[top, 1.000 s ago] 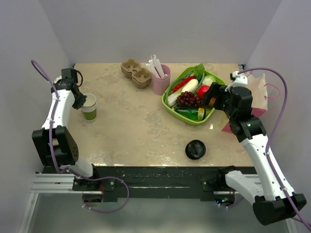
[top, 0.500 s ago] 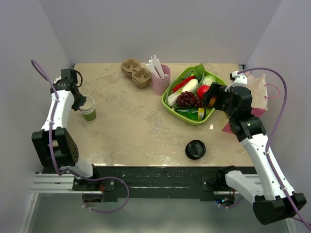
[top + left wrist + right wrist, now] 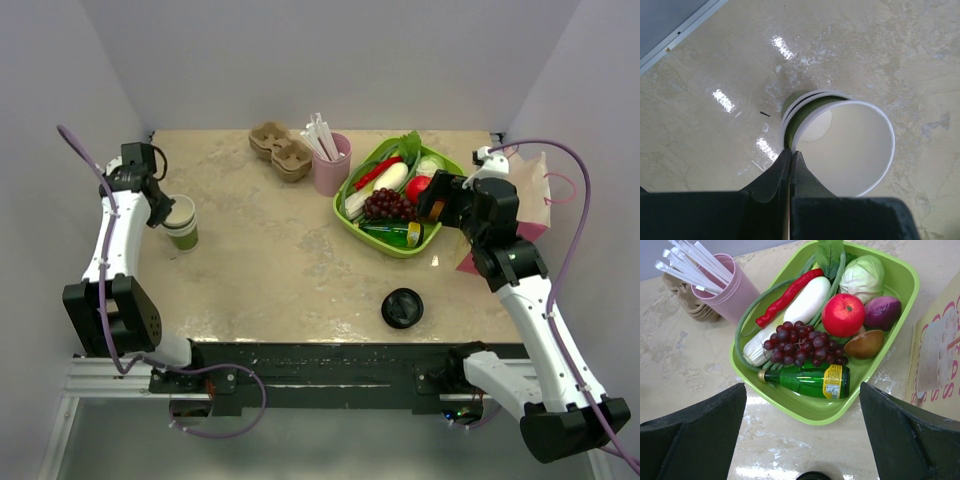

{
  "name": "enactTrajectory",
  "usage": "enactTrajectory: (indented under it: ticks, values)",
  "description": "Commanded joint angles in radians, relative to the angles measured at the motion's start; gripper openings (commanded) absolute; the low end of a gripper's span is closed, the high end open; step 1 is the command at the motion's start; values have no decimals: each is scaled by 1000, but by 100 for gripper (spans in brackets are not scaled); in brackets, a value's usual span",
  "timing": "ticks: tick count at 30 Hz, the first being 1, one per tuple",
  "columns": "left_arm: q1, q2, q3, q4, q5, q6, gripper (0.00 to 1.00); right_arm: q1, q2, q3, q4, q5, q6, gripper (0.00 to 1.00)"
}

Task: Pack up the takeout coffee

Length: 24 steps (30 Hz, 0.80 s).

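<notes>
Nearest the arm bases, a round black plastic lid [image 3: 402,307] lies flat and alone on the beige marbled tabletop [image 3: 290,260], right of centre. Further in, by the left edge, an olive-green paper cup [image 3: 182,224] stands upright, open-topped and white inside, well apart from that lid. The left wrist view shows a second rim just behind the first with a green band between them. It may be one cup nested in another, but I cannot tell.

The left gripper [image 3: 790,152] has its fingers pressed to a thin seam on the cup's rim, with the paper wall running in between them. The right gripper [image 3: 433,198] hangs with its jaws spread wide at the right end of a lime-green plastic tray [image 3: 905,270].

The tray holds:
- a green glass bottle [image 3: 807,380] on its side at the front
- dark grapes [image 3: 800,345]
- a red apple [image 3: 844,315]
- a pale cabbage [image 3: 862,276]
- a long white vegetable [image 3: 807,300]
- a red chilli [image 3: 788,296]

A pink paper bag [image 3: 538,190] sits at the table's right edge, partly hidden by the arm. Left of the tray, a pink tumbler [image 3: 735,297] holds white wrapped straws [image 3: 690,262]. Farthest back lies a brown cardboard cup carrier [image 3: 281,150].
</notes>
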Motion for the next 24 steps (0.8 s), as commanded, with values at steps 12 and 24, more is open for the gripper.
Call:
enactTrajectory:
  ticks: [12, 24]
  values:
    - [6, -345, 2, 124, 169, 70, 0, 0, -29, 33, 46, -99, -37, 98]
    - [-355, -256, -141, 193, 223, 98, 0, 163, 70, 81, 136, -384, -139, 98]
